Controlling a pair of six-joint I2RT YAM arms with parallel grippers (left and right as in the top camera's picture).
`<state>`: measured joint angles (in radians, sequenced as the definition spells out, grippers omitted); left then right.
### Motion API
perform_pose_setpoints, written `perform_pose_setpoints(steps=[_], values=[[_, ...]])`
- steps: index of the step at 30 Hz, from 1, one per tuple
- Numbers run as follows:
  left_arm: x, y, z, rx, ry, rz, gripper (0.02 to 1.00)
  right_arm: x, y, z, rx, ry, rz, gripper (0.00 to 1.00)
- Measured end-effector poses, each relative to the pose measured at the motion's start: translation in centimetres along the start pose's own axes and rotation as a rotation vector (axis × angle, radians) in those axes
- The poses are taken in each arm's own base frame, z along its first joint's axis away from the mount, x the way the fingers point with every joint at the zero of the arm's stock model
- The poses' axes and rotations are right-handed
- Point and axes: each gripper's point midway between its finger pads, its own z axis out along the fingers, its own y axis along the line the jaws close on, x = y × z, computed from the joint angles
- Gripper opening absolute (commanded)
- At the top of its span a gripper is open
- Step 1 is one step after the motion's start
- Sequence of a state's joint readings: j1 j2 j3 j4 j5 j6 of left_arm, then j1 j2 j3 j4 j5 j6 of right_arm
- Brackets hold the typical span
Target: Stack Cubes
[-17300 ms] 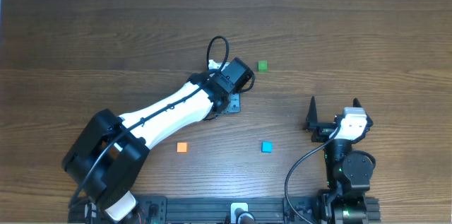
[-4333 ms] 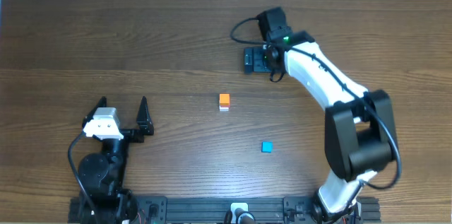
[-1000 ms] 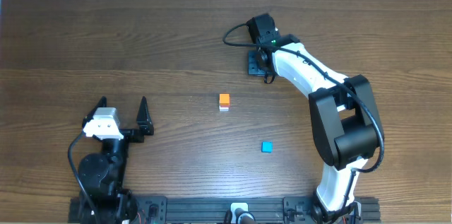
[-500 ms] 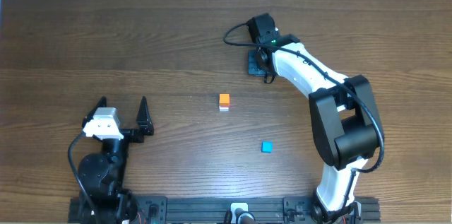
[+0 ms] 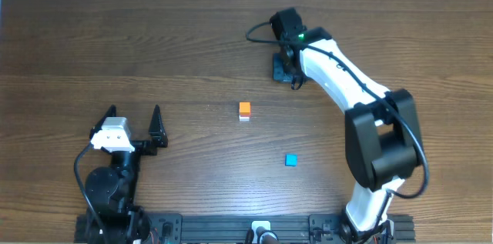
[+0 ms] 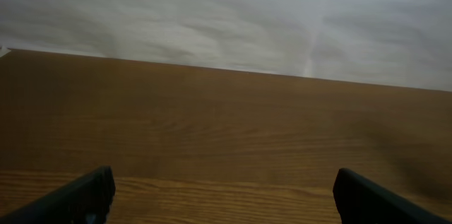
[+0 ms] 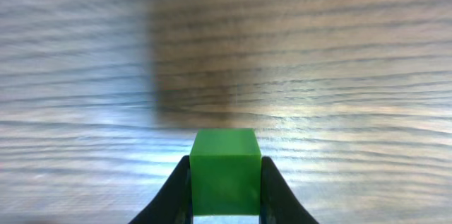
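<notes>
right fingers (image 7: pixel 178 190) clamped on green cube (image 7: pixel 224 174), roughly 1 o'clock from orange-on-white stack (image 5: pixel 244 110), blue cube (image 5: pixel 290 160) around 5, left fingers (image 5: pixel 157 121) spread wide

white block (image 5: pixel 244 118), perhaps a cube, mostly hidden under orange cube (image 5: pixel 244 108)

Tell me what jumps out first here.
The green cube clamped in the right gripper, far across the table. Then the orange cube sitting on a white cube mid-table, with a lone blue cube nearer the robot.
</notes>
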<state>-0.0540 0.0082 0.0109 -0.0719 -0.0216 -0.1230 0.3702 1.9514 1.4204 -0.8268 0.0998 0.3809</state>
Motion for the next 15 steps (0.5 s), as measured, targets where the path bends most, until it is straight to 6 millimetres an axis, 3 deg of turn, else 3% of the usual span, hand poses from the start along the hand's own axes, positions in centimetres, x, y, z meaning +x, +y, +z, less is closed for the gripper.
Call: perform_pose_setpoints(steps=[3, 5, 9, 11, 15], values=[[0.0, 0.0, 0.0, 0.0, 0.0, 0.0, 1.0, -0.4, 0.5, -3.6, -0.013, -0.026, -0.007, 0.02], [0.0, 0.0, 0.0, 0.0, 0.0, 0.0, 1.0, -0.4, 1.6, -7.2, -0.036, -0.069, -0.028, 0.014], [0.0, 0.0, 0.0, 0.0, 0.0, 0.0, 1.0, 1.6, 3.6, -11.9, -0.055, -0.108, -0.064, 0.012], [0.0, 0.0, 0.0, 0.0, 0.0, 0.0, 1.0, 3.4, 4.7, -13.4, -0.053, -0.108, -0.085, 0.012], [0.0, 0.0, 0.0, 0.0, 0.0, 0.0, 1.0, 5.7, 6.5, -13.9, -0.027, -0.096, -0.109, 0.012]])
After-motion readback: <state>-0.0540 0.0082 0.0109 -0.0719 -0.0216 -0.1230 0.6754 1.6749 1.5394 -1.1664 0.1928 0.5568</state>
